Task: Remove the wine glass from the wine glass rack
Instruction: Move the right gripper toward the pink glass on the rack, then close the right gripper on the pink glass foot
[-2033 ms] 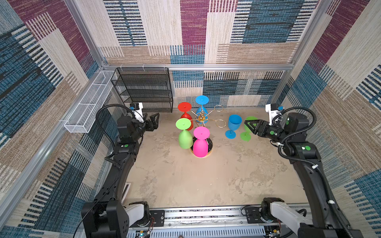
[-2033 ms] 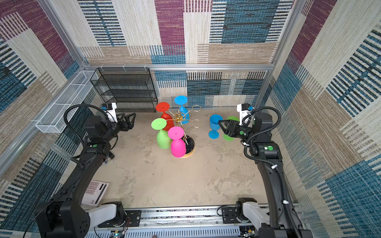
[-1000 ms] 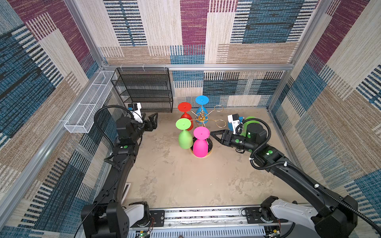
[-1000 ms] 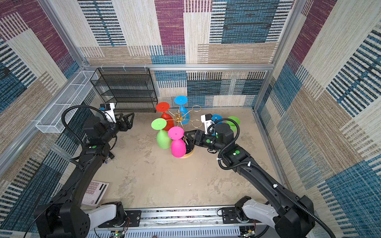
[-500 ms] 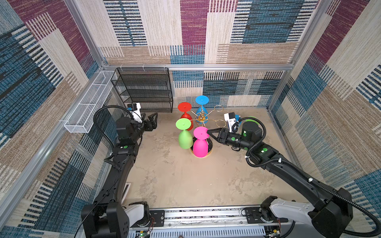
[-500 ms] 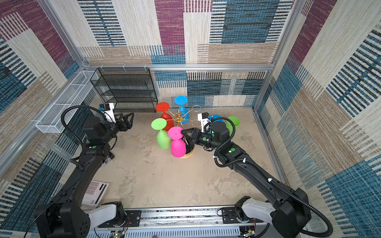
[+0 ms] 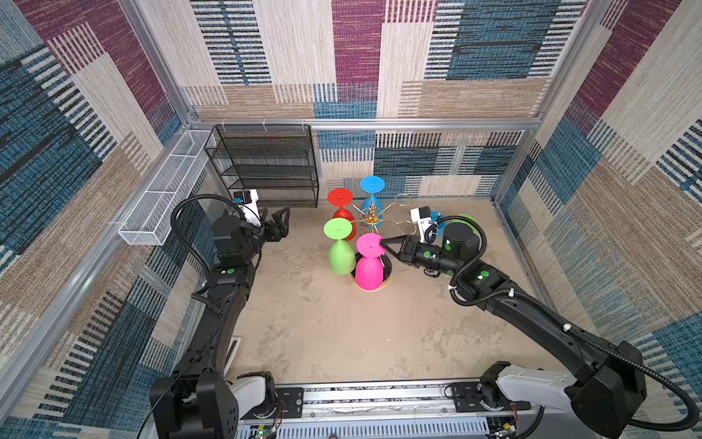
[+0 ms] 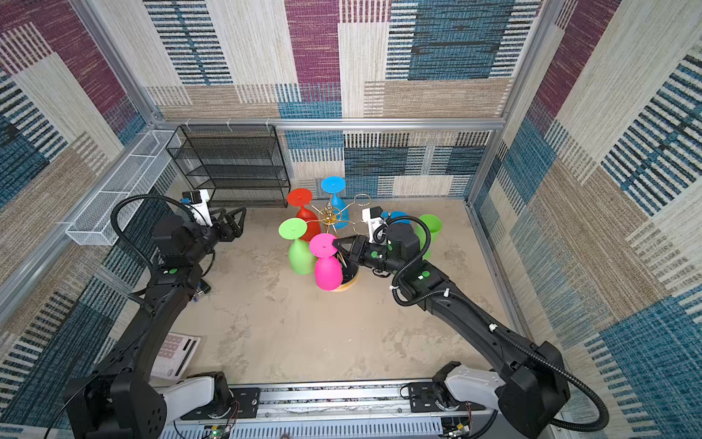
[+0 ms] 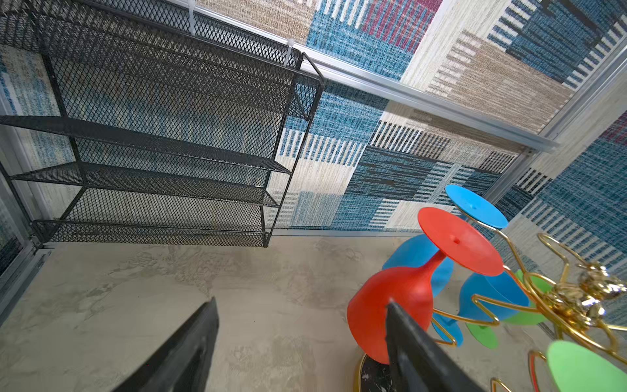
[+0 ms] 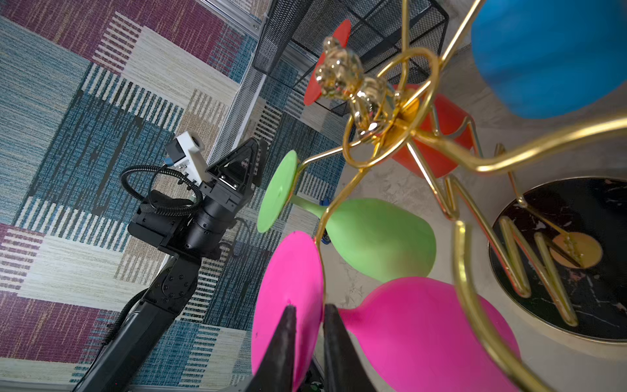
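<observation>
Hanging upside down on the gold wire wine glass rack [image 7: 371, 219], far middle of the table [image 7: 323, 327]: smooth pink wine glass [image 7: 367, 268]. Your right pincer [image 10: 308, 314] straddles its flat round foot; whether it pinches, you cannot tell. Your left pincer [image 9: 301, 302] stands spread.

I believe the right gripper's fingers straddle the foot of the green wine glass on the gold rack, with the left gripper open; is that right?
No: the right wrist view shows the right gripper straddling the foot of the pink wine glass, not the green one. It hangs on the gold rack; the left gripper is open.
</observation>
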You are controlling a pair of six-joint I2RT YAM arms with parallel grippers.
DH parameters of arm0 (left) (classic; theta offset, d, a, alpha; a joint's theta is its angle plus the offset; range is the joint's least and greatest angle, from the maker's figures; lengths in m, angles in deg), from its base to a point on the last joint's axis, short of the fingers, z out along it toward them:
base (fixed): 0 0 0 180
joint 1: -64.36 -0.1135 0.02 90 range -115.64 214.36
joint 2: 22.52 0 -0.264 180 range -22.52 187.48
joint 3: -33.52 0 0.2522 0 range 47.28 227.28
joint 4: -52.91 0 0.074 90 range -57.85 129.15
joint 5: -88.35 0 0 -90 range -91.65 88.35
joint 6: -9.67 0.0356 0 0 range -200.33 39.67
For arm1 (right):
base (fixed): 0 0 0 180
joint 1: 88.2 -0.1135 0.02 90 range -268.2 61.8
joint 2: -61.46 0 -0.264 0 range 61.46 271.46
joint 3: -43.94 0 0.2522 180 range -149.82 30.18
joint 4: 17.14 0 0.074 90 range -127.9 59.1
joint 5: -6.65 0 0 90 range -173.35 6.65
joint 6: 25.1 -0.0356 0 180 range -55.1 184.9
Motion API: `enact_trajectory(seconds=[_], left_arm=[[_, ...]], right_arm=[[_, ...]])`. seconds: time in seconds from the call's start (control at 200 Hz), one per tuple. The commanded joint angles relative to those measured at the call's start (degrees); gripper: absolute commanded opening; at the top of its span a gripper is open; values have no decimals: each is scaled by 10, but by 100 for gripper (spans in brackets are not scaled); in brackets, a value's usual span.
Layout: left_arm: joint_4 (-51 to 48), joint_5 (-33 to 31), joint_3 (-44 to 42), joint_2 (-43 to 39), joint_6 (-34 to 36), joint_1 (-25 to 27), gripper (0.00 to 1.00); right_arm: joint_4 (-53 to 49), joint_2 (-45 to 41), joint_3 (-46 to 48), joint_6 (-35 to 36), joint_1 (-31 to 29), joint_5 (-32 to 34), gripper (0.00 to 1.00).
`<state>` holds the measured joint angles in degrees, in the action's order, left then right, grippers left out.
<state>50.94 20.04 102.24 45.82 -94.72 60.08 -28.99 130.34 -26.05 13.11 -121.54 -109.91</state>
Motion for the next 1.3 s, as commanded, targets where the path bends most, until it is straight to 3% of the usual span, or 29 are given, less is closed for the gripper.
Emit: enact_trajectory(seconds=[0.0,0.656,1.297], left_arm=[[21,10,-1,-3,-3,-1,79],[23,10,-2,-5,-5,-3,79],[24,11,-3,-7,-7,-3,79]], right_arm=[[30,-2,-5,-11,0,-7,17],[48,-22,3,-39,0,0,0],[63,-31,-14,-61,-1,19,0]])
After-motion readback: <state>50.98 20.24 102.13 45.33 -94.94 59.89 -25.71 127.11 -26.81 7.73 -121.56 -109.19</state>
